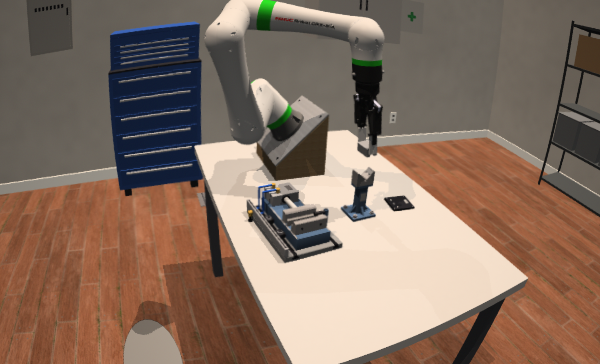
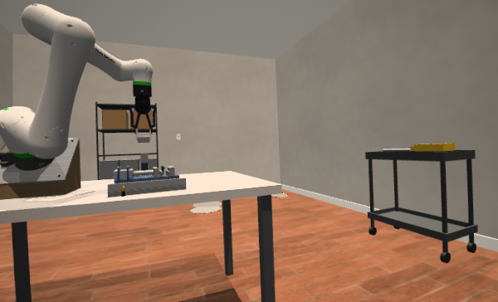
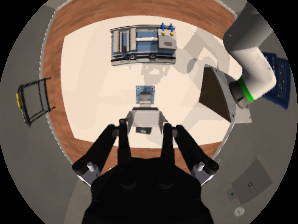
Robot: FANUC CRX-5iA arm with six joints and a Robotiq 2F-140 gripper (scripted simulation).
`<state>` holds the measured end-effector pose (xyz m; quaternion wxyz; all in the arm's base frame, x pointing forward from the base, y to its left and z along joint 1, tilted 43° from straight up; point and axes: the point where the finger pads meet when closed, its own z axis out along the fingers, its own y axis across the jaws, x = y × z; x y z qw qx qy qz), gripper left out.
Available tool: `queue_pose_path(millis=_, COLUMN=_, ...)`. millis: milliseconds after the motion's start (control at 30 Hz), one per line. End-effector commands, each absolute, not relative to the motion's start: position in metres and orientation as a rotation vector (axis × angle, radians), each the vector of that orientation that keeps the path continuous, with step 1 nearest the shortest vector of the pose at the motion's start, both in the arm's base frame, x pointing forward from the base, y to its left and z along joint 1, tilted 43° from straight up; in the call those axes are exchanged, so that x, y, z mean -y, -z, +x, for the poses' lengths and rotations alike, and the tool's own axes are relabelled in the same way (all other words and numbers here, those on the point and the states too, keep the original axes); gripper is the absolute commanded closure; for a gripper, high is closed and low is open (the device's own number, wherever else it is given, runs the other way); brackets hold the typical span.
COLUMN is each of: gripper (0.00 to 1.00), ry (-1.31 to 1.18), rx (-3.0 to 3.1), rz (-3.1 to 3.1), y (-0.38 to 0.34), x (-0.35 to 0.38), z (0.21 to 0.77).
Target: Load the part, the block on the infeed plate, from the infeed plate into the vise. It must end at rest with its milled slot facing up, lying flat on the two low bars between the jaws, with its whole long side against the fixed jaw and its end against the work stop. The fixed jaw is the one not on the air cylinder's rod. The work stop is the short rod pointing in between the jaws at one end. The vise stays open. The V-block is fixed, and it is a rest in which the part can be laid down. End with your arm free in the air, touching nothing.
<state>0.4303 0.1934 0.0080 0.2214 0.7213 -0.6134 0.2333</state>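
Observation:
My gripper [image 1: 367, 147] is shut on the part [image 1: 368, 147], a small grey block, and holds it in the air above the V-block [image 1: 361, 179]. The part also shows in the exterior view [image 2: 143, 136] and between my fingers in the wrist view [image 3: 147, 120]. The V-block stands on a blue post and base, right of the vise [image 1: 295, 222]. In the wrist view the V-block [image 3: 145, 94] lies just beyond the part. The vise stands open on the table, with its air cylinder at the far end. The dark infeed plate [image 1: 398, 203] lies right of the V-block with nothing on it.
The arm's wedge-shaped base [image 1: 300, 138] stands at the back of the table. A blue drawer cabinet [image 1: 156, 103] stands behind the table to the left. A black shelf [image 1: 575, 113] is at the right wall, and a black cart [image 2: 421, 193] stands apart.

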Motion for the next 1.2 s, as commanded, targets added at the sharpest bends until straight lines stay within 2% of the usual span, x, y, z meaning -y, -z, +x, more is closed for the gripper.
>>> queue_pose_path(millis=0, gripper=1.00, ry=-0.625, rx=1.707, rz=2.008, y=-0.0083, x=-0.1932, z=0.4304)
queue_pose_path(millis=1167, gripper=1.00, ry=-0.243, rx=1.916, rz=2.239, y=-0.0125, x=-0.1843, z=0.4318)
